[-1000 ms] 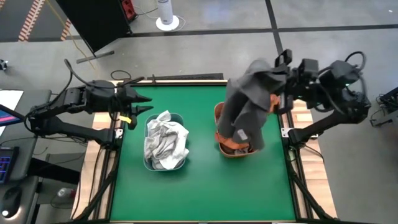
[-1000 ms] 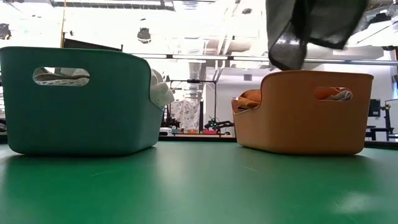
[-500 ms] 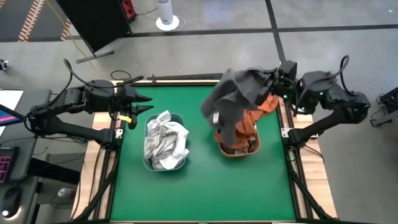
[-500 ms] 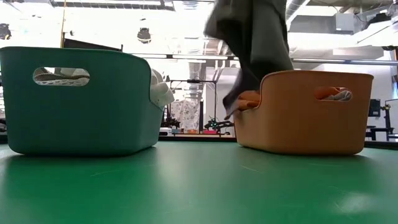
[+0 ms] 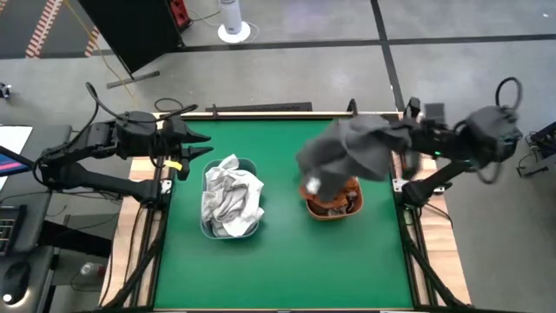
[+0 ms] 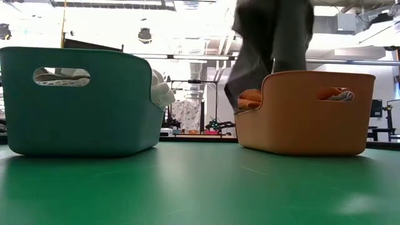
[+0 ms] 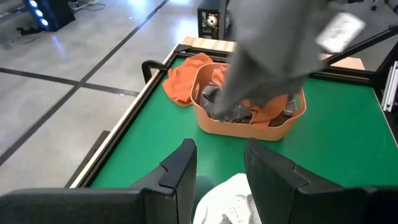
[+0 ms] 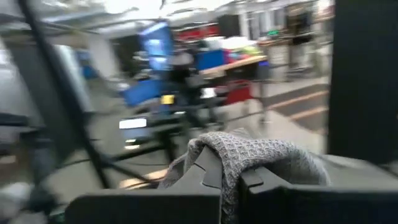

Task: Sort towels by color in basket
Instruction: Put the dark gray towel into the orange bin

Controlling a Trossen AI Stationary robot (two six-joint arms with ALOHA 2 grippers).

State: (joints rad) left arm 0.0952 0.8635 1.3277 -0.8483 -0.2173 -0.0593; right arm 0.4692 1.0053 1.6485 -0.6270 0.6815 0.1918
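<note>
R gripper [image 8: 230, 177], clamped on dark grey towel [image 5: 352, 149] above orange basket [image 6: 306, 112], should drop it w/ corners clearing rim; L gripper [image 7: 219, 163] waits half-open.

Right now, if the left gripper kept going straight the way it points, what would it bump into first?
Probably the orange basket. The left gripper, open and empty, points across the green table toward it, though it may pass above.
</note>
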